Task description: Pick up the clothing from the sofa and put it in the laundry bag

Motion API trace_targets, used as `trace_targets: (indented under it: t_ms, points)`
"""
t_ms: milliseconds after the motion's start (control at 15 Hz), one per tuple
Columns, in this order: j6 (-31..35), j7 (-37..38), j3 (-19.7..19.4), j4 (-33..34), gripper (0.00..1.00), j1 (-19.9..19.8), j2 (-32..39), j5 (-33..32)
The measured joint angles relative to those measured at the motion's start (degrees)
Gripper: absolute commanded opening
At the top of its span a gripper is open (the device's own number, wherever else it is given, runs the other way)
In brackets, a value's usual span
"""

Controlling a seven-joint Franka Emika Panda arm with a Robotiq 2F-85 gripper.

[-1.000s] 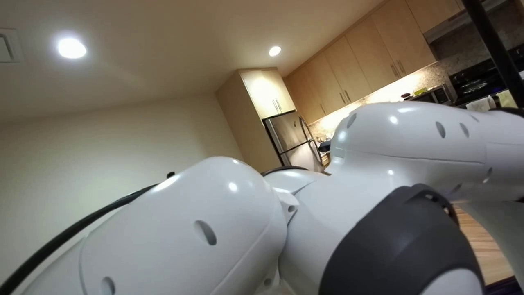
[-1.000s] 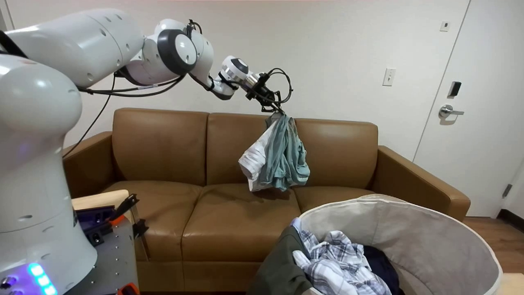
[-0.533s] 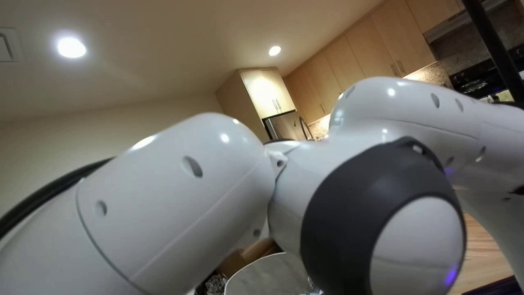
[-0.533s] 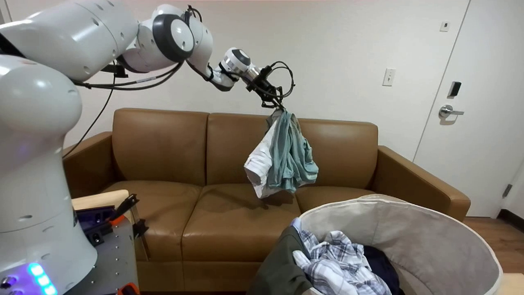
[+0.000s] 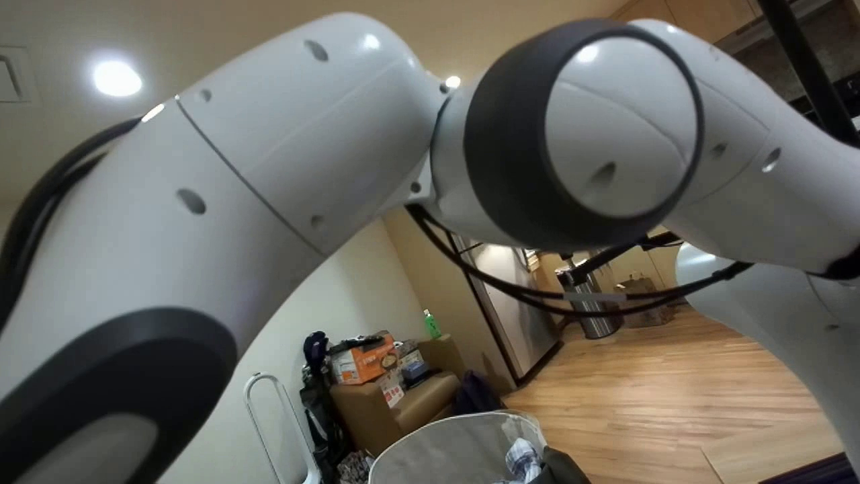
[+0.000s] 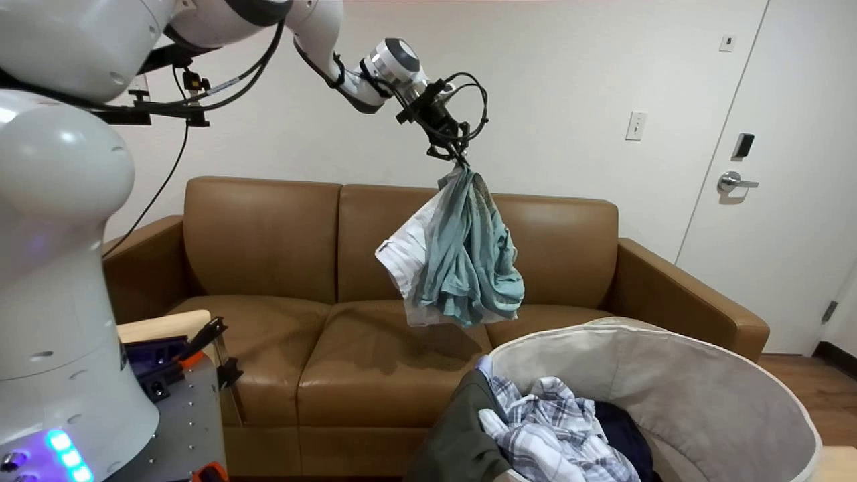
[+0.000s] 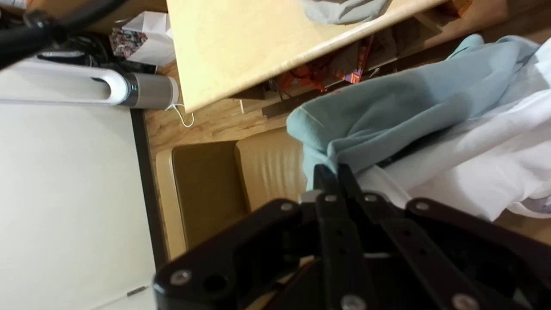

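The clothing (image 6: 469,261) is a limp bundle of blue-green and white fabric. It hangs in the air in front of the sofa's (image 6: 261,234) backrest. My gripper (image 6: 462,162) is shut on its top end. In the wrist view, the gripper's (image 7: 336,173) fingertips pinch a blue-green fold of the clothing (image 7: 387,116), with white fabric beside it. The laundry bag (image 6: 696,381) is wide and grey with a round rim, at the front right, lower than the clothing and right of it. It also shows in an exterior view (image 5: 437,450), where the gripper and clothing are out of view.
A plaid shirt (image 6: 562,428) and dark cloth lie in the bag; a dark green garment (image 6: 462,435) drapes over its near-left rim. The sofa arm (image 6: 689,294) is behind the bag. The wrist view shows a wooden table (image 7: 232,47) and a tower fan (image 7: 150,90).
The arm has risen, and my gripper has moved up and slightly right with the clothing. The clothing looks larger in view. In an exterior view the raised arm now uncovers the bag and floor.
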Motion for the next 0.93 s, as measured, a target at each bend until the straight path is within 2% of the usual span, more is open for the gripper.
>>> trace_targets:
  t_ms: [200, 600, 800, 933]
  points:
    - [0.09, 2.79, -0.54, -5.36, 0.04, 0.65, -4.4, -0.02]
    - [-0.74, 2.49, -0.57, -7.09, 0.02, 0.22, -5.29, 1.93]
    - [-0.75, 2.73, -1.38, -12.94, 0.02, -1.02, -11.66, 5.38]
    - [-0.73, 5.4, -2.3, -17.58, 0.02, -1.12, -17.3, 6.83]
